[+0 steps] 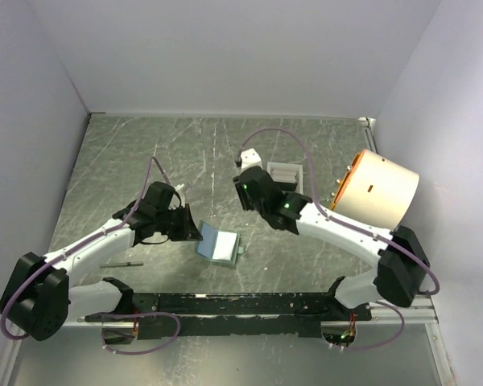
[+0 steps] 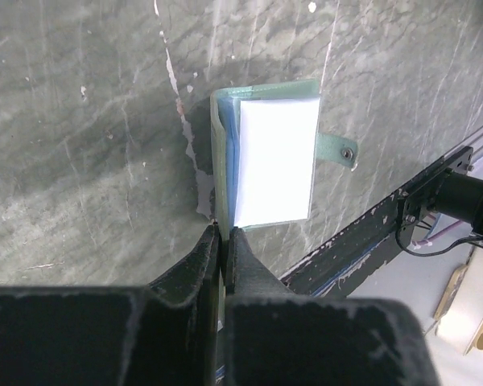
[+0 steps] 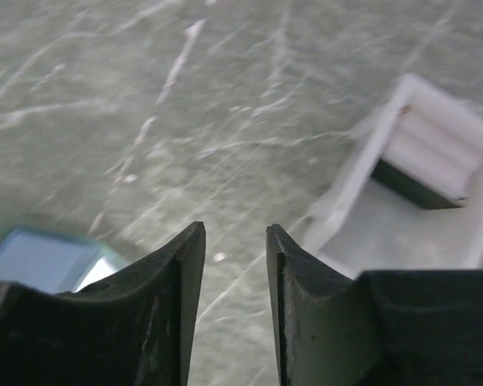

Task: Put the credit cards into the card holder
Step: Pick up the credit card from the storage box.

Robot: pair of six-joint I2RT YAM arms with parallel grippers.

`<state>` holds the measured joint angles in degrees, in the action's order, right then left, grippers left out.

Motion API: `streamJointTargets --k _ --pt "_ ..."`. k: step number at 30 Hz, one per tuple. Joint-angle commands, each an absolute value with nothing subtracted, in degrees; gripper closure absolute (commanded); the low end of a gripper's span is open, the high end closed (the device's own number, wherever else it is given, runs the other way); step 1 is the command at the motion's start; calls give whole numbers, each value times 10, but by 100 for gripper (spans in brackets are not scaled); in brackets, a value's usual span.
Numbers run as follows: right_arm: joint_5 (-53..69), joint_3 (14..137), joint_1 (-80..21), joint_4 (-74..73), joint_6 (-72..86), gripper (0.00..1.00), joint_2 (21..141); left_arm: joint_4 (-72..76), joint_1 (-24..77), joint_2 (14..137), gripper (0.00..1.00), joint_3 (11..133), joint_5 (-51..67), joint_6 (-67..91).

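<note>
The left tool (image 2: 221,235) is pressing its fingers together on the raised flap of the card holder (image 2: 274,161), pinching that thin green edge at its near end. The card holder is lying open around the middle of the desk (image 1: 145,153), somewhat closer to the near edge. Its flat half is showing a pale face upward, with the long side running in line with the fingers. The snap tab (image 2: 338,150) is sticking out toward the right edge. Bare desk is lying open on its far and left sides, while the black rail (image 1: 241,304) is running close along the near edge.

The right tool (image 3: 235,237) is hovering spread, gripping nothing, between the card holder and the white tray (image 3: 358,165).
</note>
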<state>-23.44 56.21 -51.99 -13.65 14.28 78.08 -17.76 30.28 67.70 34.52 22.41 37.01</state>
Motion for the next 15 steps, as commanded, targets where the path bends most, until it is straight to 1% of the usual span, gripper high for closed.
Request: streamJointTargets --k 1,4,7,11,15 --pt "-313 627 -472 -186 35 65 821 -206 307 671 92 377 211 342" --pt "-305 644 -434 -192 -22 64 846 -196 307 672 91 373 236 343" --pt "-319 661 -408 -209 -73 61 866 -201 307 664 91 373 240 342" --pt "-250 686 -359 -244 -143 59 884 -198 307 661 91 372 250 341" --pt "-181 687 -321 -237 -196 59 893 -191 307 667 91 370 259 340"
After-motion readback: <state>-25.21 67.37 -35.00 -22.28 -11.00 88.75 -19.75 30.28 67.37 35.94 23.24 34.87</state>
